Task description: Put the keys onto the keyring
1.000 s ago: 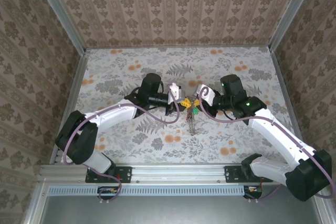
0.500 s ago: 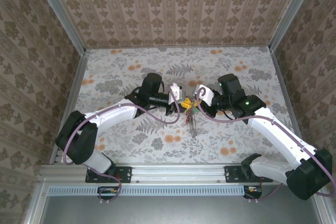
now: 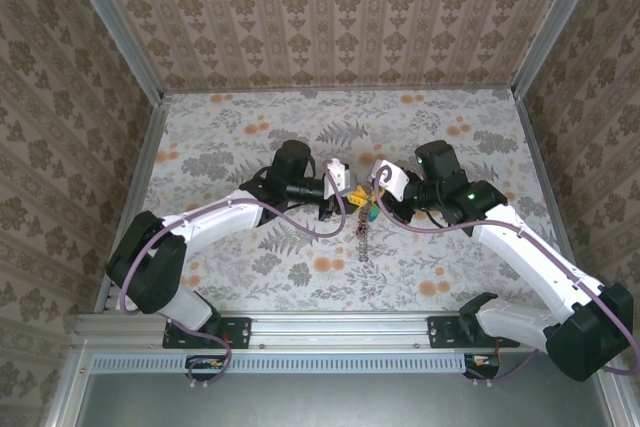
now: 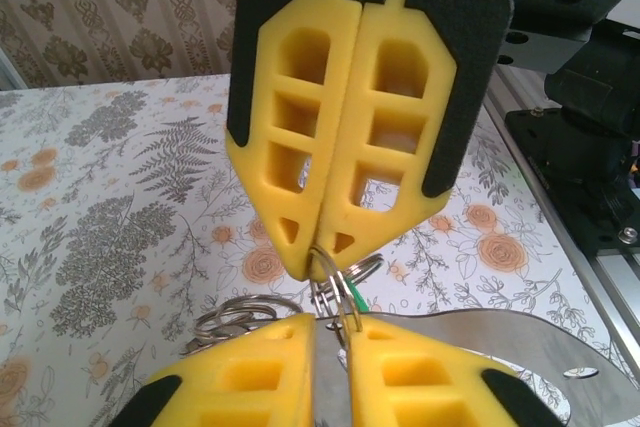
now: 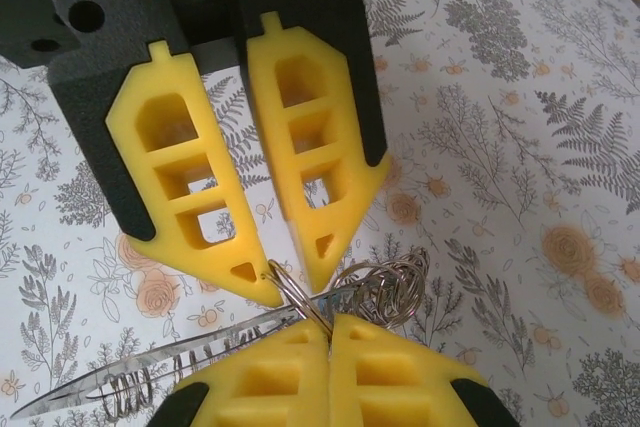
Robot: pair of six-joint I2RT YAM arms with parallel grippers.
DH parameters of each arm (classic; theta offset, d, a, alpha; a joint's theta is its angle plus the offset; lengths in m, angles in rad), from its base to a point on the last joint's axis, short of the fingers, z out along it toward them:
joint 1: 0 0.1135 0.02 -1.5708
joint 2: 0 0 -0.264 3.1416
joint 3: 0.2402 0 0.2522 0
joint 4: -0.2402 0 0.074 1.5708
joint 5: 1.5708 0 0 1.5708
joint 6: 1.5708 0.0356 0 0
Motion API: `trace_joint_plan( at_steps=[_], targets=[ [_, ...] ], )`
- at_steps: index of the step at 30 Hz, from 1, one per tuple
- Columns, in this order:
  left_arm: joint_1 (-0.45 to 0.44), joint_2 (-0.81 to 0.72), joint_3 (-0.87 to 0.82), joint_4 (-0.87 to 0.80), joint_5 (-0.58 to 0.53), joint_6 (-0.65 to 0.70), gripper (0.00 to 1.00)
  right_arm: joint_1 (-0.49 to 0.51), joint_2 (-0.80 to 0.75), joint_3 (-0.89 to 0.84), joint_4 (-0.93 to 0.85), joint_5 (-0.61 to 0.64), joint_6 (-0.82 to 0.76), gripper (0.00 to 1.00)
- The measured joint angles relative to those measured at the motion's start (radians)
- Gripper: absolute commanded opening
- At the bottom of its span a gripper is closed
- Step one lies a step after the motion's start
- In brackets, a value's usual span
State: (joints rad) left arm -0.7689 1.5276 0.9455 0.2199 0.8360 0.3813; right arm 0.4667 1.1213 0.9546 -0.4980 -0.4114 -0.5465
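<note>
Both grippers meet above the middle of the table. My right gripper (image 5: 330, 332) (image 3: 374, 190) is shut on the keyring (image 5: 300, 302), a thin metal ring pinched at its fingertips. My left gripper (image 4: 332, 332) (image 3: 350, 197) faces it with its jaws a narrow gap apart. The keyring (image 4: 340, 292) runs into that gap and lies against one pad (image 5: 240, 272). A green key (image 4: 353, 297) (image 3: 371, 211) shows beside the ring. More looped rings (image 5: 400, 287) and a thin dangling string of metal (image 3: 363, 237) hang below the grippers.
A long flat silver blade (image 5: 150, 367) lies close under the fingers. The floral table top (image 3: 240, 127) is walled by patterned panels at the back and sides. A metal rail (image 3: 340, 332) runs along the near edge by the arm bases.
My left gripper's jaws have parted slightly. The right gripper has stayed in place, and the hanging bunch is about where it was.
</note>
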Motion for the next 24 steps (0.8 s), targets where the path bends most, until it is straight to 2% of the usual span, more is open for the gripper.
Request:
trace_joint_plan(
  at_steps=[3, 8, 10, 19, 21, 24],
  targets=[
    [-0.003, 0.000, 0.000, -0.003, -0.013, -0.006, 0.00, -0.001, 0.000, 0.000, -0.003, 0.009, 0.000, 0.00],
    [-0.004, 0.000, 0.000, 0.000, -0.024, -0.006, 0.00, -0.001, -0.001, 0.000, -0.003, 0.013, 0.000, 0.00],
    [-0.004, 0.000, 0.000, 0.006, -0.021, -0.006, 0.00, -0.001, -0.006, 0.000, -0.003, 0.013, -0.001, 0.07],
    [-0.004, 0.000, -0.001, 0.032, 0.032, -0.006, 0.00, -0.004, -0.031, -0.016, 0.012, -0.029, -0.033, 0.22],
    [-0.004, 0.000, -0.001, 0.037, 0.040, -0.006, 0.00, -0.006, -0.031, -0.016, 0.021, -0.040, -0.039, 0.21],
    [-0.004, 0.000, -0.001, 0.042, 0.043, -0.006, 0.00, -0.013, -0.030, -0.016, 0.024, -0.058, -0.049, 0.10]
  ],
)
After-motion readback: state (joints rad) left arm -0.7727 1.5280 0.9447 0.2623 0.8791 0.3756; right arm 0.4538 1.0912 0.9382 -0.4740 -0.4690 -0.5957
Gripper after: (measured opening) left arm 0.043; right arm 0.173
